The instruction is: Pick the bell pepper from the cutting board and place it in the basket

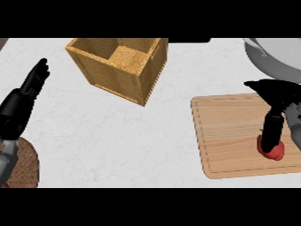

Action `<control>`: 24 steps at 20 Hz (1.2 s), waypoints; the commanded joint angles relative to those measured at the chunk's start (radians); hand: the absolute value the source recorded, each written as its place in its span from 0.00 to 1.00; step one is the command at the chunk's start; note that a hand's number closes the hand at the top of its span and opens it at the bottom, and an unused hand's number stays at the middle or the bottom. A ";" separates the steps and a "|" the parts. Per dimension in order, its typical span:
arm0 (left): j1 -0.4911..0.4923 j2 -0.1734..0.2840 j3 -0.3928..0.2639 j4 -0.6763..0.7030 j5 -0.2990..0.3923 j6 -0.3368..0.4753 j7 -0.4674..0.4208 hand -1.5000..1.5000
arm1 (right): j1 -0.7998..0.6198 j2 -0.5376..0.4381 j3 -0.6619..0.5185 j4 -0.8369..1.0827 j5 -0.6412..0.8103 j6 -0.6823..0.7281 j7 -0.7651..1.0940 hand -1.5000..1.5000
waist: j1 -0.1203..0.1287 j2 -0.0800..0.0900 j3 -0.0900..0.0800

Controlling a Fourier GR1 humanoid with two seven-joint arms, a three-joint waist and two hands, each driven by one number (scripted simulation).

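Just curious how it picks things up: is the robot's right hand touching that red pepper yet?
Touching. In the head view, the right hand reaches down over the cutting board, and a finger overlaps the red bell pepper with no gap between them.

Counter (114, 132): broad bare stretch between the cutting board (234, 132) at right and the left hand (32, 86) at far left; nothing lies on it.

Basket (117, 66): tall wooden box standing at top centre, mouth open upward, interior undivided. Its walls block any low approach; entry is from above only.

Grey pan (286, 57): top right corner, just beyond the board's far edge, well apart from the basket. Open counter lies between the two.

Woven mat (25, 163): lower left corner, partly under the left forearm.

Board's left half is bare; the right hand (280, 95) and the bell pepper (271, 149) occupy its right side.
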 commanded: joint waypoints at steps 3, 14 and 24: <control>-0.003 -0.018 0.026 0.050 -0.022 -0.018 -0.052 0.50 | 0.061 0.019 0.022 -0.003 0.067 0.024 0.113 0.00 | 0.002 0.003 0.000; -0.045 -0.076 0.051 0.005 -0.076 -0.052 0.041 0.50 | 0.212 0.031 -0.041 -0.014 0.303 -0.016 -0.115 0.00 | 0.003 0.003 0.001; 0.091 -0.119 0.090 -0.099 -0.116 -0.086 0.010 0.50 | 0.298 0.146 -0.103 -0.016 0.447 -0.043 -0.158 0.00 | 0.010 0.002 0.001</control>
